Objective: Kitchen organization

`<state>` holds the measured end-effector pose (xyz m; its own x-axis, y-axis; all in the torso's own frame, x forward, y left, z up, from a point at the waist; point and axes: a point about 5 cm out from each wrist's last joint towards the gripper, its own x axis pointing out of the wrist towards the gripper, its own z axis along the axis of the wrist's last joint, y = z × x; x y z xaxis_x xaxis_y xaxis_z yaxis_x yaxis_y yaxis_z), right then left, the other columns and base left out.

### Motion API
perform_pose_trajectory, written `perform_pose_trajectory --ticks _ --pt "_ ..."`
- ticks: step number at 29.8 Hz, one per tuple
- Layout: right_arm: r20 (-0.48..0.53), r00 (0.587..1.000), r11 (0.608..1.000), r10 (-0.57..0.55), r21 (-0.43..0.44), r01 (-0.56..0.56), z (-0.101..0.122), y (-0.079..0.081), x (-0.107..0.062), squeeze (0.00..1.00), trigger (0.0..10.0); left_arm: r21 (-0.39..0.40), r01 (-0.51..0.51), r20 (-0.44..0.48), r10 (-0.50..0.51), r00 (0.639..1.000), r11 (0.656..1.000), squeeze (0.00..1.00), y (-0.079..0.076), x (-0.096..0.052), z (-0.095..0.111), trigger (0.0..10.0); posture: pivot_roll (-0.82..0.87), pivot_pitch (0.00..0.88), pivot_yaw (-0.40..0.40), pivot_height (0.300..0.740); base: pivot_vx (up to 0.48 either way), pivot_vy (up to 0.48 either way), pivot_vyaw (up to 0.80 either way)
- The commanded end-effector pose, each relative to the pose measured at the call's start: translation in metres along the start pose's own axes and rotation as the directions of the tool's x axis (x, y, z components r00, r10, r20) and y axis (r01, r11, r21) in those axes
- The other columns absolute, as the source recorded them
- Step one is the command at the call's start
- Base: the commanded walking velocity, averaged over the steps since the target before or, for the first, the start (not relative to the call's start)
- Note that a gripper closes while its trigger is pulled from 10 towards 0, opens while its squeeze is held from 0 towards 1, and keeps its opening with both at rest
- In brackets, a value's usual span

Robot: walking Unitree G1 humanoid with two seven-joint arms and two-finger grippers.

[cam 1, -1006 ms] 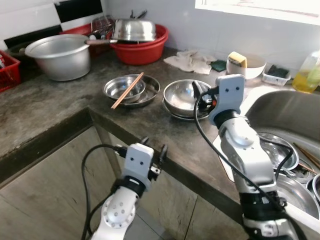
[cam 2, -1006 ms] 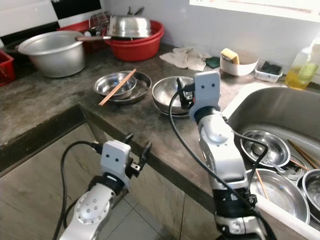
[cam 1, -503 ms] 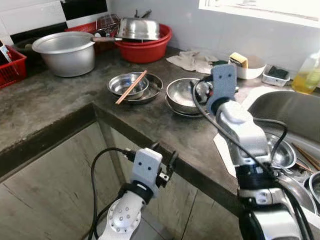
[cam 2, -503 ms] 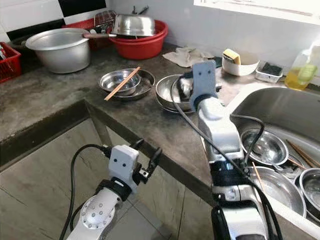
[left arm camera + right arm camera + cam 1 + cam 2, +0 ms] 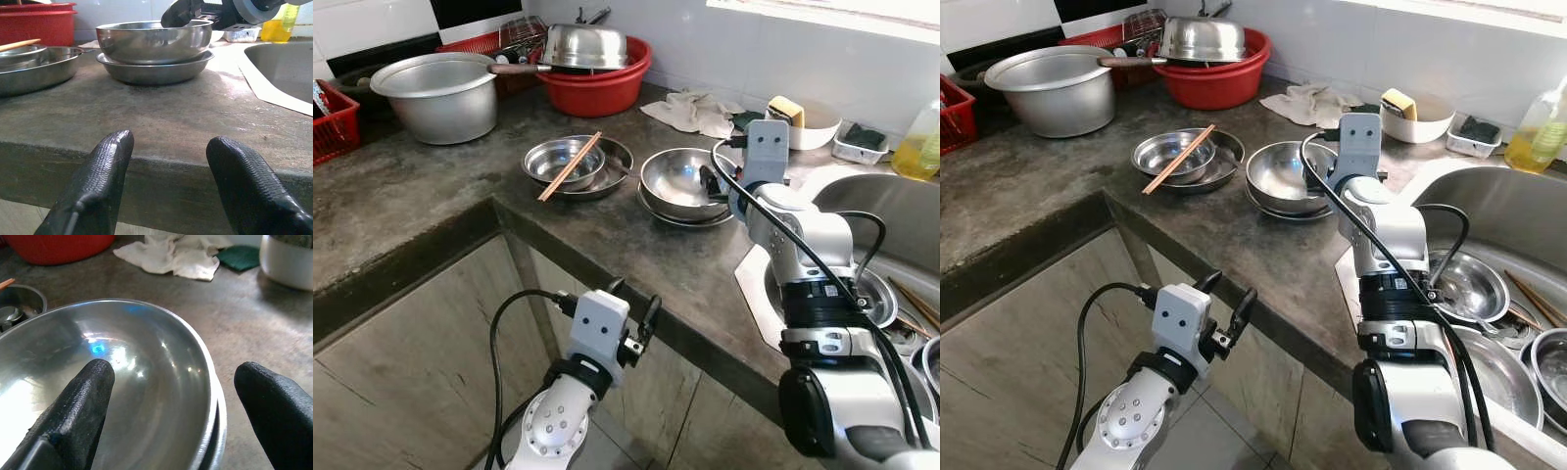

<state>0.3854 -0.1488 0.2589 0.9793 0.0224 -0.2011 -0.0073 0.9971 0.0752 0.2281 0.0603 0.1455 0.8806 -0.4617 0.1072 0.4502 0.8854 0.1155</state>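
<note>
I see the right gripper (image 5: 168, 416) reaching forward, jaws spread astride the steel bowl (image 5: 683, 182) rim. Left gripper (image 5: 168, 188) low, jaws apart, facing the counter edge (image 5: 161, 161).

No text, label, brand, number or sign can be read anywhere in these views. The bottle of yellow liquid (image 5: 920, 142) beside the sink shows no legible label, and the red crate (image 5: 333, 125) at the desk's far left holds a packet whose print is too small and blurred to make out.
</note>
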Motion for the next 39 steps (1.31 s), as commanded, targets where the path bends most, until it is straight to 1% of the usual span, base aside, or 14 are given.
perform_pose_trajectory --ticks 1,2,3,4,6,8,12,14,15,17,18,30,39 --pt "-0.014 1.0 1.0 0.006 0.011 -0.006 0.005 0.0 0.0 0.0 10.0 0.002 0.0 0.015 0.0 1.0 1.0 0.0 -0.001 0.0 0.003 10.0 0.1 0.087 -0.015 0.74 0.0 0.0 0.0" --pt "-0.028 1.0 1.0 0.005 0.014 -0.005 0.005 0.0 0.001 0.0 10.0 0.002 0.0 0.014 0.0 1.0 1.0 0.0 -0.001 0.0 0.003 10.0 0.1 0.085 -0.015 0.74 0.0 0.0 0.0" --pt "-0.068 0.998 1.0 0.006 0.027 -0.004 0.005 -0.001 0.003 0.0 10.0 0.003 0.0 0.014 0.0 1.0 1.0 0.0 -0.001 0.0 0.003 10.0 0.1 0.082 -0.018 0.74 0.0 0.0 0.0" --pt "-0.068 0.998 1.0 0.006 0.027 -0.004 0.005 -0.001 0.003 0.0 10.0 0.003 0.0 0.014 0.0 1.0 1.0 0.0 -0.001 0.0 0.003 10.0 0.1 0.082 -0.018 0.74 0.0 0.0 0.0" --pt "-0.111 0.994 0.999 0.013 0.036 -0.009 0.005 -0.002 0.004 0.0 10.0 0.003 -0.001 0.015 0.001 1.0 1.0 0.0 -0.001 0.0 0.002 10.0 0.1 0.08 -0.019 0.74 0.0 0.0 0.0" --pt "-0.117 0.993 0.999 0.014 0.037 -0.009 0.005 -0.002 0.004 0.0 10.0 0.004 -0.002 0.014 0.001 1.0 1.0 0.0 -0.001 0.0 0.002 10.0 0.1 0.08 -0.019 0.74 0.0 0.0 0.0" --pt "-0.145 0.989 0.997 0.028 0.074 -0.018 0.011 -0.003 0.007 0.0 10.0 0.005 -0.004 0.014 0.004 1.0 1.0 0.0 -0.001 0.0 0.002 10.0 0.1 0.08 -0.02 0.74 0.0 0.0 0.0" --pt "-0.147 0.989 0.996 0.027 0.082 -0.015 0.014 -0.004 0.008 0.0 8.8 0.006 -0.004 0.013 0.004 1.0 1.0 0.0 -0.001 0.0 0.002 10.0 0.1 0.082 -0.018 0.74 0.0 0.0 0.0" --pt "-0.145 0.989 0.997 0.024 0.082 -0.012 0.014 -0.004 0.008 0.0 3.5 0.005 -0.004 0.013 0.004 1.0 1.0 0.0 -0.001 0.0 0.002 10.0 0.1 0.082 -0.02 0.74 0.0 0.0 0.0" --pt "-0.145 0.989 0.997 0.022 0.082 -0.01 0.015 -0.005 0.009 0.0 3.5 0.005 -0.005 0.013 0.005 1.0 1.0 0.0 -0.001 0.0 0.002 10.0 0.1 0.082 -0.02 0.74 0.0 0.0 0.0" --pt "-0.145 0.989 0.996 0.018 0.09 -0.005 0.015 -0.005 0.009 0.0 0.0 0.005 -0.005 0.013 0.005 1.0 1.0 0.0 -0.001 0.0 0.002 10.0 0.1 0.088 -0.022 0.74 0.0 0.0 0.0" --pt "-0.163 0.987 0.992 0.009 0.122 0.012 0.015 -0.006 0.01 0.0 0.0 0.005 -0.01 0.012 0.009 1.0 1.0 0.0 0.0 0.001 0.003 10.0 0.1 0.096 -0.016 0.74 0.0 0.0 0.0" --pt "-0.151 0.989 0.98 -0.003 0.196 0.033 0.018 -0.007 0.012 0.0 0.0 0.008 -0.016 0.011 0.016 1.0 1.0 0.0 0.001 0.002 0.003 10.0 0.1 0.099 -0.019 0.74 0.0 0.0 0.0"
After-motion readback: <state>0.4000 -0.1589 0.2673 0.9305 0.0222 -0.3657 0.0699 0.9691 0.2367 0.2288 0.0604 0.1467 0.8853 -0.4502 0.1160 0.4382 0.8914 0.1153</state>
